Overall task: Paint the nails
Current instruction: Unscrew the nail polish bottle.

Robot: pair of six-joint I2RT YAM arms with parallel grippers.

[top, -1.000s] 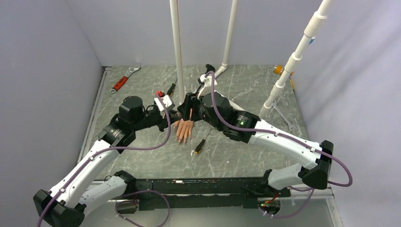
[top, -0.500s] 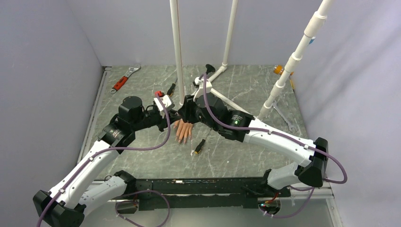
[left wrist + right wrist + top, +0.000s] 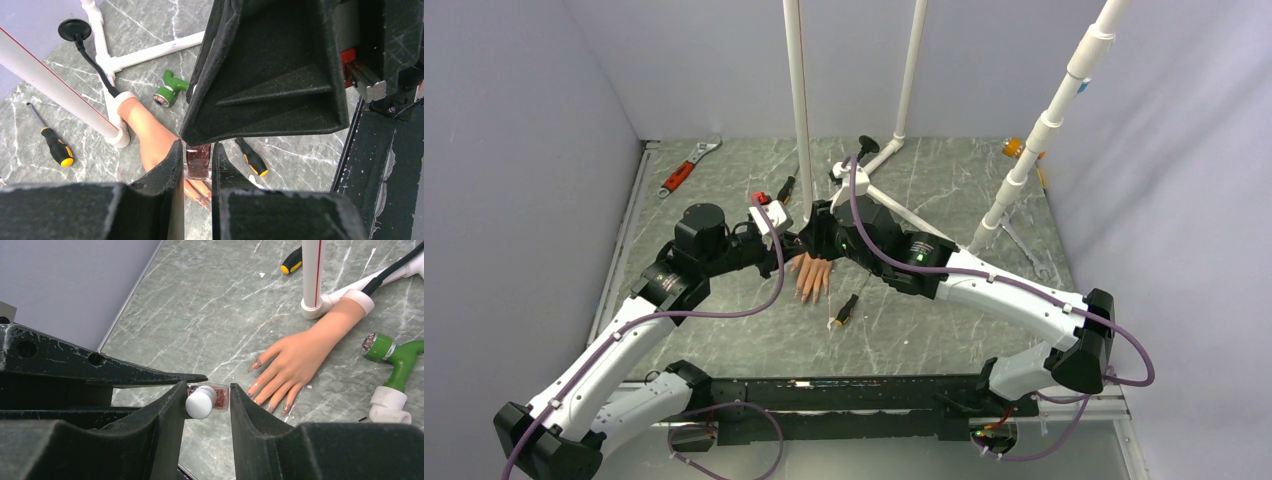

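The left pincer [image 3: 197, 150] pinches a small bottle [image 3: 198, 162] of dark red polish by its body, up in the air above the surface [image 3: 210, 300]. If that grip is light, a twist on the top would probably spin the whole bottle in the pads instead of loosening it, or tip it out.

The white cap [image 3: 199, 402] sits between the jaws of the right pincer [image 3: 207, 386], which is spread. One jaw touches the cap and the other stands just apart from it. Closing off-centre like this could shove the bottle sideways, or catch the glass shoulder instead of the cap.

To the right in the right wrist view, the hand [image 3: 300, 352] lies palm down on the surface. Its fingers fan toward the bottle, with the nails [image 3: 253, 365] at their tips, near it. A dropped or tilted open bottle would likely spill over those fingers and the surface.
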